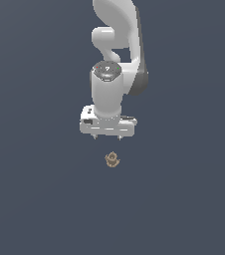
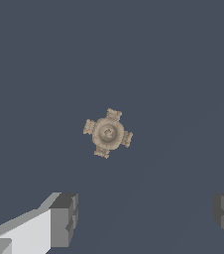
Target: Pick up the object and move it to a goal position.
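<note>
The object [image 1: 112,159] is a tiny tan-brown knobbly item with a rounded top and wider base, lying on the dark grey floor. In the wrist view the object [image 2: 107,133] shows from above as a round body with four stubby lobes. My white gripper [image 1: 107,138] hangs above the object, a little toward the exterior view's left, and does not touch it. In the wrist view the gripper [image 2: 146,218] is open and empty, its two grey fingertips [image 2: 64,218] spread wide apart.
The white arm [image 1: 115,45] rises behind the gripper in the exterior view. The dark grey floor [image 1: 35,199] spreads flat around the object with nothing else on it in view.
</note>
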Controlling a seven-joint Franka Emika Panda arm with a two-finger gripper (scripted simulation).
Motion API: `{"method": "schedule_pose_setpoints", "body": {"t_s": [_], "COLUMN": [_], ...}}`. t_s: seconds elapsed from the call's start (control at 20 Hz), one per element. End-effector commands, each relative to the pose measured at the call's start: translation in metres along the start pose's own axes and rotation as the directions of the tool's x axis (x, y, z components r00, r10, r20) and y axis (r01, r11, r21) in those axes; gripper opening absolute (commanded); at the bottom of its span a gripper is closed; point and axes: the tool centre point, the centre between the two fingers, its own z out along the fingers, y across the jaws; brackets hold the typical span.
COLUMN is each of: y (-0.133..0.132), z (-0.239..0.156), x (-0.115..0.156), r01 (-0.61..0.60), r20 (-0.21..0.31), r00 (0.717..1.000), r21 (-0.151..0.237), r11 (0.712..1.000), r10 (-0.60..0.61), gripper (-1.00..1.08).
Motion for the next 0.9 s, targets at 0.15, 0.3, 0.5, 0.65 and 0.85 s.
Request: {"method": "schedule_pose_setpoints", "body": {"t_s": [0.15, 0.3, 0.5, 0.65, 0.85], "y": [-0.004, -0.014, -0.024, -0.023, -0.023], "z": [0.000, 0.000, 0.001, 0.001, 0.002], "x": [-0.001, -0.002, -0.004, -0.004, -0.003], "r01": [0.009, 0.036, 0.062, 0.060, 0.069], "r20": [0.000, 0.001, 0.001, 0.001, 0.001], "r00": [1.000, 0.999, 0.998, 0.998, 0.998], "r21": [0.003, 0.011, 0.020, 0.019, 0.019], "r11": [1.000, 0.999, 0.998, 0.998, 0.997], "r10": [-0.009, -0.036, -0.062, -0.060, -0.069], "gripper": [1.00, 1.00, 1.00, 1.00, 1.00]}}
